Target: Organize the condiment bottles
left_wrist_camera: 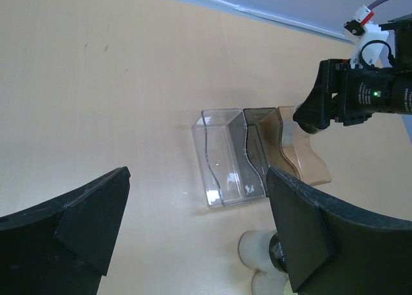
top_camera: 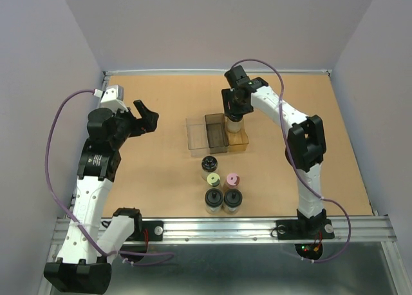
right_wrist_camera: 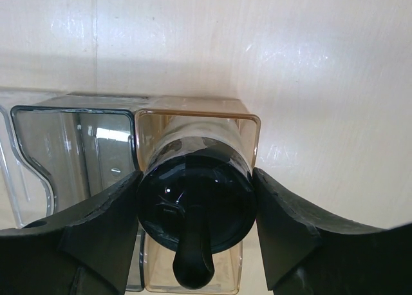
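Right end effector (top_camera: 234, 108) grips the black-capped jar (right_wrist_camera: 193, 179); lower it straight, centred in the brown rack compartment (right_wrist_camera: 252, 124), before letting go

The rack (top_camera: 194, 138) has two free compartments; right tool (top_camera: 235, 109) and jar (right_wrist_camera: 196, 198) fill the third.

left gripper (top_camera: 149, 116) spread, right gripper (top_camera: 234, 113) clamped

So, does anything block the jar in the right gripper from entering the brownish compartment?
Nothing visible does. The black-capped jar in the right gripper hangs directly over the brownish compartment, which looks empty.
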You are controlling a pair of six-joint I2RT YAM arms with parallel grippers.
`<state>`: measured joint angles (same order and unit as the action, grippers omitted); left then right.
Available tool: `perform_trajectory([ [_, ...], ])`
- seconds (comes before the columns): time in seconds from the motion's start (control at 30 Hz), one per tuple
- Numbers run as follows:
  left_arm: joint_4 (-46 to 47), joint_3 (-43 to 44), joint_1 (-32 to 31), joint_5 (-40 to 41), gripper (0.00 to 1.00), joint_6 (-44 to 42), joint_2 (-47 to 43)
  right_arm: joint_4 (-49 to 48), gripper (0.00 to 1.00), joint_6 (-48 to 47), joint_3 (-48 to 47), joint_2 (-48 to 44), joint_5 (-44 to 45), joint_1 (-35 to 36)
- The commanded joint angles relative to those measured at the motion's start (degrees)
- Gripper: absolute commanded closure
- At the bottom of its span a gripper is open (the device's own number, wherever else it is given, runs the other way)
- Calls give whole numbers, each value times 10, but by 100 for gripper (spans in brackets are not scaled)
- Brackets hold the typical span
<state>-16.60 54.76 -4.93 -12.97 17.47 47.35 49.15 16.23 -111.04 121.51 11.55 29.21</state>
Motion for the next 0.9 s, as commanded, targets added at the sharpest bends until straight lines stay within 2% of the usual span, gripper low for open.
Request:
perform_trajectory([
  [0.0, 14, -4, -3, 5, 1, -13, -4, -20, 37, -12, -22, -18, 3, -3],
  [0.07, 17, -4, -3, 5, 1, -12, -1, -19, 0, -17, -17, -36, 8, -3],
  [0.2, 24, 2, -3, 1, 1, -10, 7, -18, 0, -12, -1, -77, 20, -3],
  [0.33, 31, 6, -3, 1, 1, -6, 12, -19, 0, -2, 31, -167, 23, -3],
  [0.53, 51, 8, -3, 4, 1, 8, 16, -14, 0, -21, 141, -290, -81, 13],
  [0.63, 68, 6, -3, 2, 1, 22, 19, -1, 0, -16, 179, -332, -95, 88],
  [0.73, 87, 6, -3, -4, 1, 35, 24, 0, 0, -2, 201, -333, -82, 168],
  [0.87, 92, 5, -3, -5, 1, 46, 30, -5, 0, 22, 217, -317, -71, 221],
])
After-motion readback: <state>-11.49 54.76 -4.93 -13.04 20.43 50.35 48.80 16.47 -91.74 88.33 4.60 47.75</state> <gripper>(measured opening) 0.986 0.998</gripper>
